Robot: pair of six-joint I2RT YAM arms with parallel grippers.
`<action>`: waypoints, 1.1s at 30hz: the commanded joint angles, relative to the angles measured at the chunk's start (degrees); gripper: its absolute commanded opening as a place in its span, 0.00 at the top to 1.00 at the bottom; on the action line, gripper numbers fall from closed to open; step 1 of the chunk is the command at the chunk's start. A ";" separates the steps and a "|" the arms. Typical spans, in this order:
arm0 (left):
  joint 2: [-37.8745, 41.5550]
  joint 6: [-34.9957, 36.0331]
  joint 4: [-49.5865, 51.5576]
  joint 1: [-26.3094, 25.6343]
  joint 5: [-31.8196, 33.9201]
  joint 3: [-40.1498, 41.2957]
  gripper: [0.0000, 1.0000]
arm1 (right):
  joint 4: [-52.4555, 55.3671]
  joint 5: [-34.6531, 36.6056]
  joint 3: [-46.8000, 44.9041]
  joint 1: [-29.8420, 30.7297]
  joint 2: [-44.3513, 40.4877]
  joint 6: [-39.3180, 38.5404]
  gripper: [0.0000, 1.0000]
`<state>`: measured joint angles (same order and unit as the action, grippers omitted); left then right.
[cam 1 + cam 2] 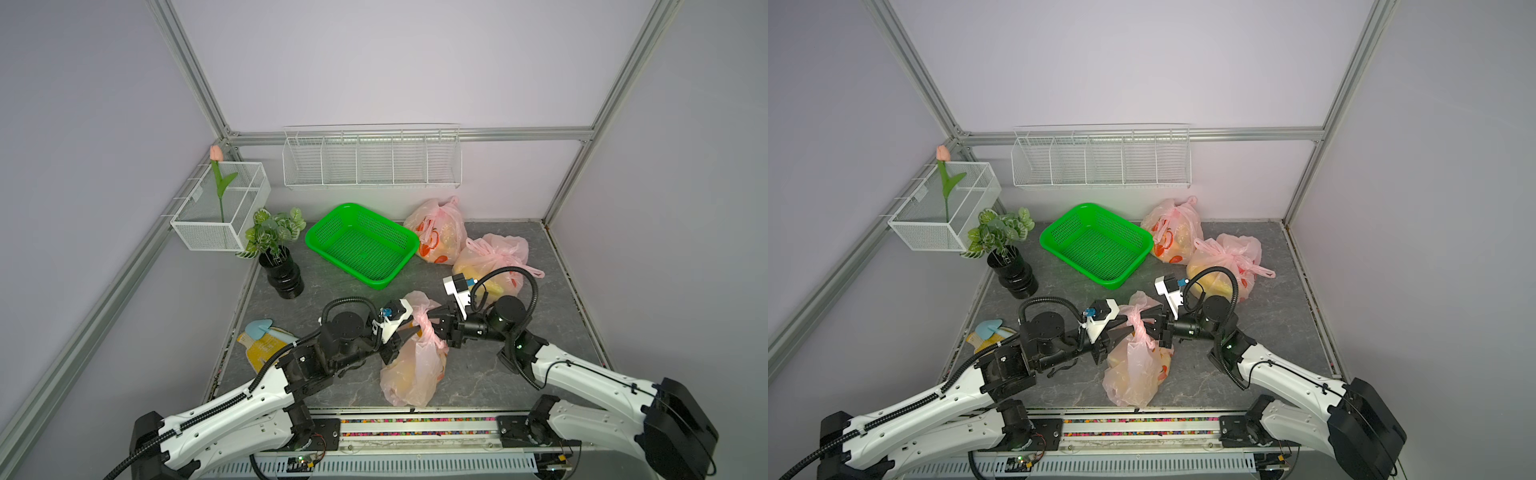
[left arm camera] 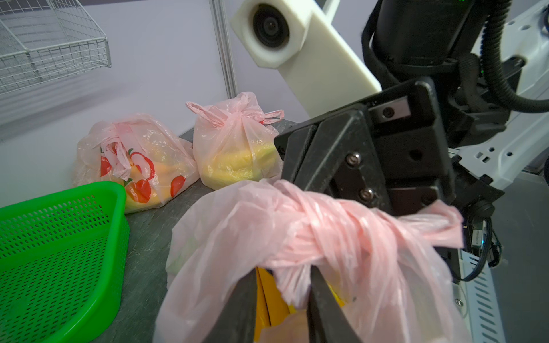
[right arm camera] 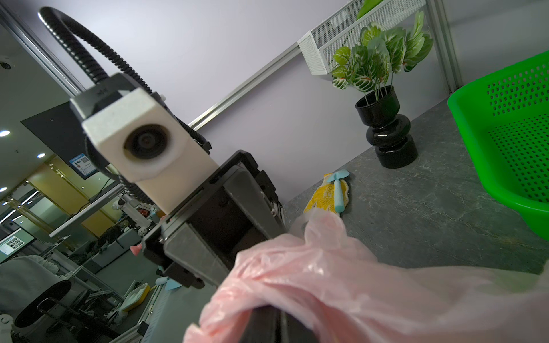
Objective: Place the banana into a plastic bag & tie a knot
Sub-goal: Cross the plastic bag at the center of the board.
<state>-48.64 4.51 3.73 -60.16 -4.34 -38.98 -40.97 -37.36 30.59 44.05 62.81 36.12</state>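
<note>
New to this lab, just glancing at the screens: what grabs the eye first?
The pink plastic bag at front centre, yellow showing through it, with the left gripper and right gripper meeting at its twisted neck. Behind sit a bright green basket and two tied pink bags at back right.

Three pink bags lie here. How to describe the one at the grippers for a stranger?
Find the green basket. In front of it, one pink bag sits alone, its twisted top between the left gripper and right gripper. The other two bags sit together near the back wall.
</note>
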 commanded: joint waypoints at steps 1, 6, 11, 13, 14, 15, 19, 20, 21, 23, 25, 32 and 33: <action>0.58 -0.78 -1.07 -0.12 -0.61 0.05 0.73 | 0.76 -0.42 -0.06 0.57 -0.45 -1.66 0.93; -0.44 -0.57 -0.53 -0.11 -1.28 -0.58 0.84 | 1.19 -0.17 0.00 0.90 -0.41 -2.13 0.93; -0.54 -0.68 -0.48 -0.07 -0.69 -0.76 0.97 | 2.04 0.02 0.09 1.07 -0.23 -2.90 0.92; -0.33 -0.73 -0.65 -0.09 -0.23 -0.50 1.00 | 2.58 0.31 0.00 1.07 -0.48 -3.29 0.90; -0.21 -0.89 -0.64 -0.13 0.01 -0.48 1.00 | 2.93 0.49 0.00 1.11 -0.78 -3.51 0.88; -0.15 -0.82 -0.57 -0.13 0.18 -0.36 1.00 | 3.62 0.78 -0.01 1.04 -1.28 -3.83 0.87; 0.34 -0.92 -0.39 -0.07 1.09 -0.05 1.00 | 9.71 3.41 0.08 0.88 -4.92 -6.91 0.79; 0.48 -0.96 -0.39 -0.05 1.31 0.04 1.00 | 11.01 4.06 0.04 0.90 -5.87 -7.54 0.77; 0.56 -0.97 -0.31 -0.13 1.54 0.13 1.00 | 12.46 4.83 0.08 0.79 -6.85 -8.14 0.74; 0.64 -0.88 -0.04 -0.10 1.84 0.22 1.00 | 15.02 6.37 0.09 0.55 -8.59 -9.03 0.68; 0.61 -0.65 0.39 -0.08 2.18 0.22 1.00 | 17.50 7.66 0.09 0.39 -10.22 -9.94 0.64; 0.74 -0.82 1.55 -0.12 3.08 0.31 1.00 | 27.11 9.78 1.35 0.19 -16.24 -14.72 0.52; 0.66 -0.78 1.49 -0.13 3.18 0.31 1.00 | 28.82 9.28 1.79 0.20 -17.10 -15.84 0.49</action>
<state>-48.64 3.84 4.99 -60.18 -2.22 -38.98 -17.74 -28.67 30.76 44.34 47.90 24.25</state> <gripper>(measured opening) 0.040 0.493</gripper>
